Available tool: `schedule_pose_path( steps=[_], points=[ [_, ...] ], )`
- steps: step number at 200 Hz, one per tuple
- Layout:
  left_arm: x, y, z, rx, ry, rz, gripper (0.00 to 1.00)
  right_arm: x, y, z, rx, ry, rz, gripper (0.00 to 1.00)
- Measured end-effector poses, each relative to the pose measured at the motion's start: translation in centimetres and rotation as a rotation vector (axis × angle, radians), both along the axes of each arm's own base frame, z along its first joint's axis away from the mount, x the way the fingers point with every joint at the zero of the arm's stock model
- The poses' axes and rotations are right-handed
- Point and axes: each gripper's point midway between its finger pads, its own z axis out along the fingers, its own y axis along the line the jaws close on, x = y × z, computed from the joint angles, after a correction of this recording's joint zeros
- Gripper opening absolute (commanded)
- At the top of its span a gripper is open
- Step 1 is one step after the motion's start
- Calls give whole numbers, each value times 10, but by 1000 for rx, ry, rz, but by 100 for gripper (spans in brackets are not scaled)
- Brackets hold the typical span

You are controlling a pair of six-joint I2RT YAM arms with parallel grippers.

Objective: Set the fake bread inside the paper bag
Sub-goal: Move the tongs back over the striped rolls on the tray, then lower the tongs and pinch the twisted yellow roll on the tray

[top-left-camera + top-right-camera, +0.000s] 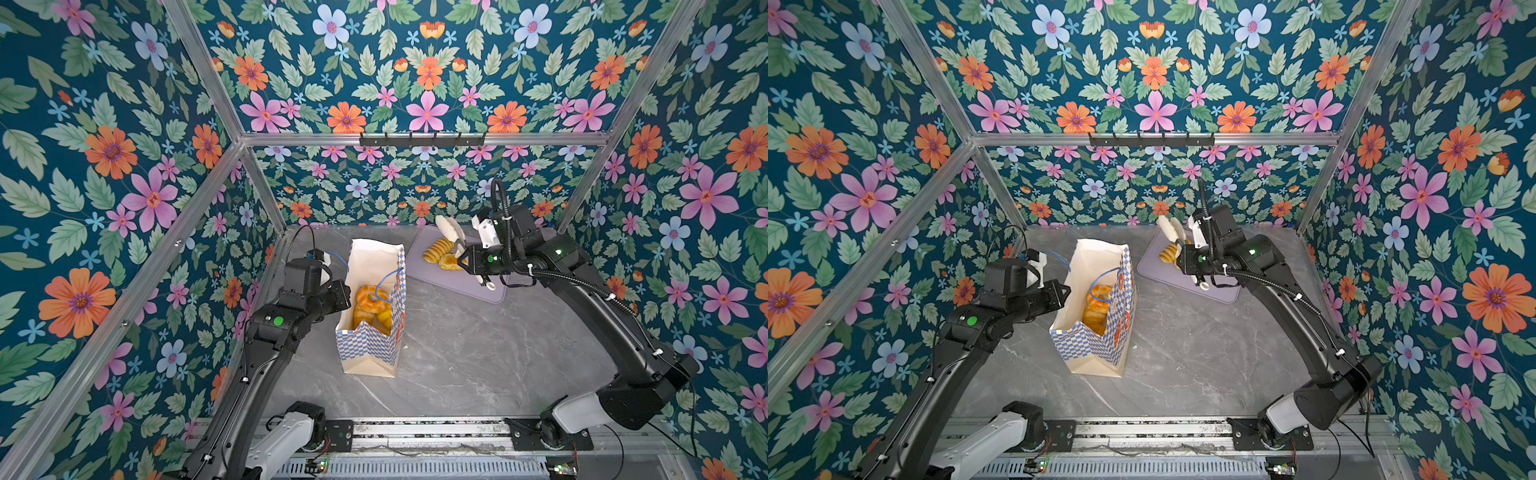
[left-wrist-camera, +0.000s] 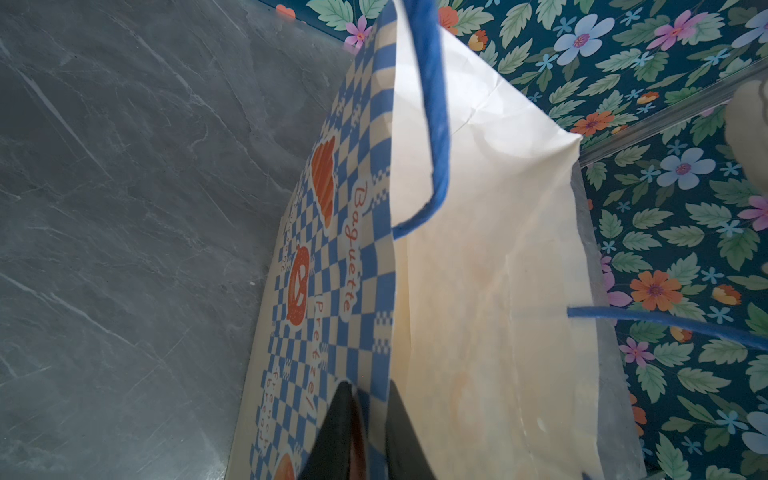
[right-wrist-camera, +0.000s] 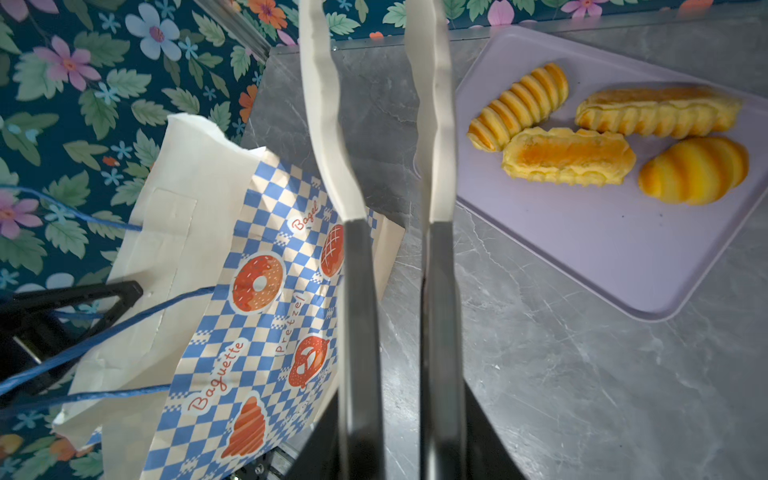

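Already the bag (image 1: 370, 349) holds bread (image 1: 372, 309); four loaves (image 3: 567, 162) lie on the tray (image 3: 582, 257) near it. The left gripper (image 2: 370, 399) pinches its wall; the right gripper (image 3: 368, 25), narrowly parted, is empty.

1. We see the paper bag (image 1: 368, 347) standing open on the grey marble table (image 1: 478, 353), with golden fake bread (image 1: 372, 307) piled inside.
2. We find the left arm (image 1: 291, 320) meeting the bag's left wall, one blue cord handle (image 1: 384, 284) drooping over the pastries.
3. We note the right gripper (image 1: 446, 226) poised above a lilac tray (image 1: 457, 284), where at least two more pastries (image 1: 436, 249) lie touching.
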Motion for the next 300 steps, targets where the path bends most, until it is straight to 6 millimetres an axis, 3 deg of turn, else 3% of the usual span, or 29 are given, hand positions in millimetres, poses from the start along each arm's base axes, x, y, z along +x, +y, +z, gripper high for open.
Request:
schedule_pose_path(
  steps=[101,165,216,262,300],
  points=[
    [0,0,0,-2,2,2,16,18,-46,-68,299,212,-185,35],
    [1,0,-1,-2,3,2,16,21,-53,-117,355,325,-239,35],
    [1,0,-1,-3,1,1,16,28,-53,-145,398,385,-263,37],
    [1,-1,-1,-3,1,1,16,35,-67,-173,477,446,-335,38],
    [3,-1,-1,-4,1,-1,16,41,-70,-186,526,469,-352,40]
  ],
)
